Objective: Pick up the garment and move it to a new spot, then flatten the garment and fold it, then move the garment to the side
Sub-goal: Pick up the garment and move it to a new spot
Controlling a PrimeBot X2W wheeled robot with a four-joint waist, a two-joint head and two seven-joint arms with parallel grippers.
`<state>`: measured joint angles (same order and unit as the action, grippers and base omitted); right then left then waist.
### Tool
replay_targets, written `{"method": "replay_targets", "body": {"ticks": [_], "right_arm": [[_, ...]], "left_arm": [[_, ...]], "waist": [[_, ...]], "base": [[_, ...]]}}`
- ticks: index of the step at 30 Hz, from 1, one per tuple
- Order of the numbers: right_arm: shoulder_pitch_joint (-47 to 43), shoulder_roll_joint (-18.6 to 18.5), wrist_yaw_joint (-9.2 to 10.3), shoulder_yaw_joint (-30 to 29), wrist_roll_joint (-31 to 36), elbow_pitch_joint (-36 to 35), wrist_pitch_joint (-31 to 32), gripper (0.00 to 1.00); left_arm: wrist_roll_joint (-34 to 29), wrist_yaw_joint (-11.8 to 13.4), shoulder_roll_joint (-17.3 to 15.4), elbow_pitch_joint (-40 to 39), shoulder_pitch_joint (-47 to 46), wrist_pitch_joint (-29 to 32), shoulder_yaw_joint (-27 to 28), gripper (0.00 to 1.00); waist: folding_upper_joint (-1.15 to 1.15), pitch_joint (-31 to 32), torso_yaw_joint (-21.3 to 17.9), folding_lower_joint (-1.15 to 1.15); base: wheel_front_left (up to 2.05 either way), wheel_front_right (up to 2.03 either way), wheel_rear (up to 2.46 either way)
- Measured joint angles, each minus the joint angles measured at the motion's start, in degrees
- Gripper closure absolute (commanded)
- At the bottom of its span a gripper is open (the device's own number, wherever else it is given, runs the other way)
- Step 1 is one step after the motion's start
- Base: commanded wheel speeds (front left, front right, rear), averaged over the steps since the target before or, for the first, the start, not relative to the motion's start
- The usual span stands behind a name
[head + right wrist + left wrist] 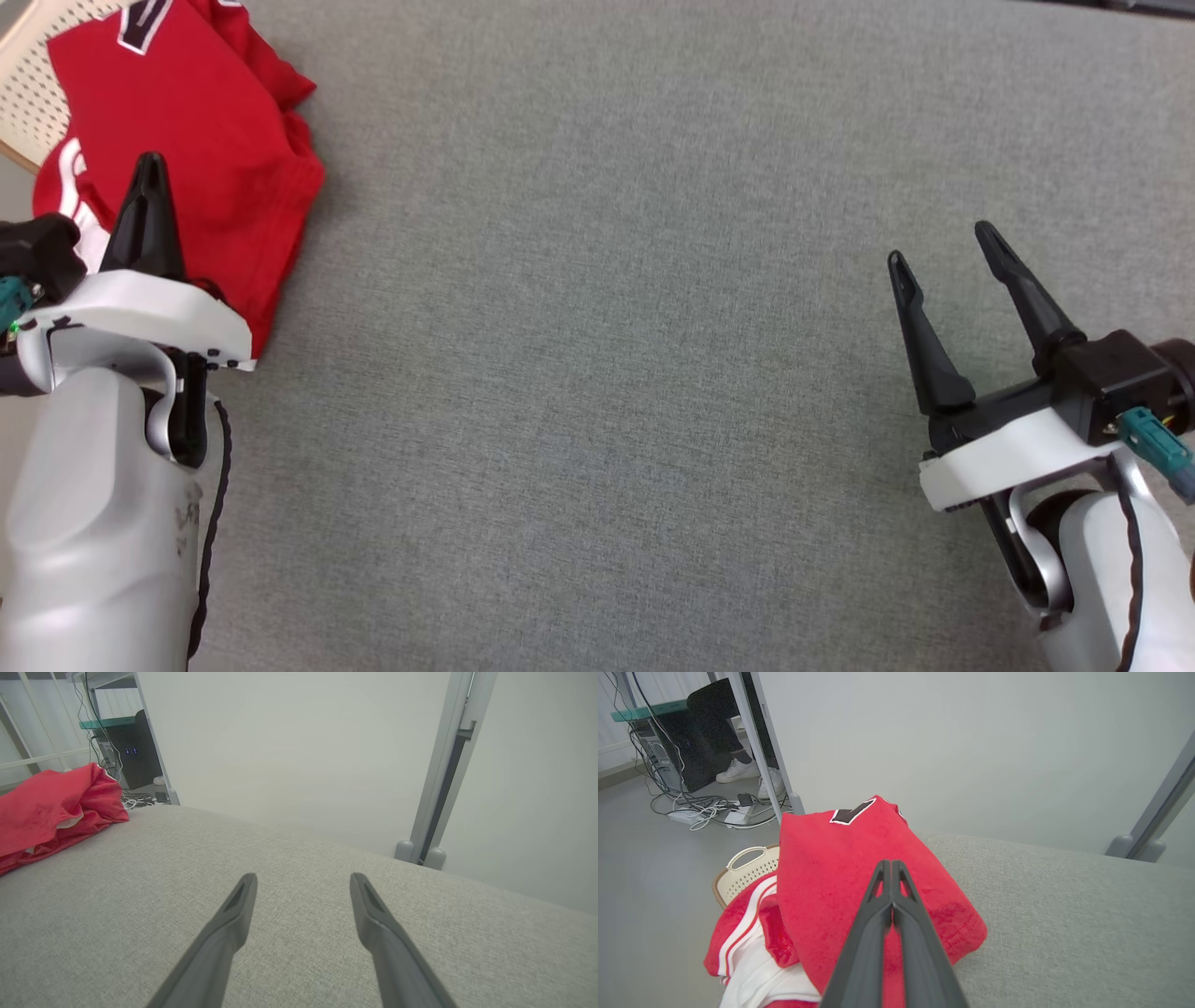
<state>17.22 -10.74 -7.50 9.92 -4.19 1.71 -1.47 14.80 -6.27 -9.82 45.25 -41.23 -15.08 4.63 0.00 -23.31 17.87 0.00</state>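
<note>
Two risks: the left gripper has its fingers pressed together over the red garment. The garment lies bunched at the far left corner of the worktop, spilling over the edge above a basket. I cannot tell whether cloth is caught, so a lift may come up empty or tip the bundle off. The right gripper has its fingers spread over bare worktop.

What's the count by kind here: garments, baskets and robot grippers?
Garment: 1
Basket: 1
Grippers: 2 (left gripper, right gripper)
Total: 4
</note>
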Motion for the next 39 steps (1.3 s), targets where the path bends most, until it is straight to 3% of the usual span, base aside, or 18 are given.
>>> {"method": "replay_targets", "body": {"ticks": [5,6,7,18,30,39], "right_arm": [[-2.2,0.9,0.00,-0.6,-0.4,1.4,-1.1,0.00],[-2.6,1.0,0.00,-0.8,-0.5,1.7,-1.2,0.00],[-3.1,1.2,0.00,-0.9,-0.6,1.9,-1.2,0.00],[-7.8,3.4,0.00,-1.6,-1.4,3.5,-2.6,0.00],[-12.6,5.0,0.00,-1.7,-2.4,3.7,-2.6,0.00],[-12.7,5.6,0.00,-1.8,-2.3,3.0,-2.6,0.00]], "left_arm": [[-1.8,0.4,0.6,-8.0,6.0,0.0,1.6,1.00],[-1.8,0.4,1.0,-9.3,7.2,0.0,2.0,0.83],[-1.9,0.4,1.3,-10.5,8.5,0.0,2.4,0.00],[-3.7,0.8,4.9,-25.5,26.0,0.0,4.3,0.00],[-4.2,2.4,5.7,-28.9,37.2,0.5,3.0,0.00],[-4.2,2.6,6.0,-30.4,37.7,2.0,1.4,0.00]], "waist": [[0.00,3.9,0.2,0.00],[0.00,4.7,0.2,0.00],[0.00,5.5,0.3,0.00],[0.00,14.2,1.1,0.00],[0.00,20.5,1.8,0.00],[0.00,20.3,2.2,0.00]], "base": [[0.00,0.00,0.00],[0.00,0.00,0.00],[0.00,0.00,0.00],[0.00,0.00,0.00],[0.00,0.00,0.00],[0.00,0.00,0.00]]}}
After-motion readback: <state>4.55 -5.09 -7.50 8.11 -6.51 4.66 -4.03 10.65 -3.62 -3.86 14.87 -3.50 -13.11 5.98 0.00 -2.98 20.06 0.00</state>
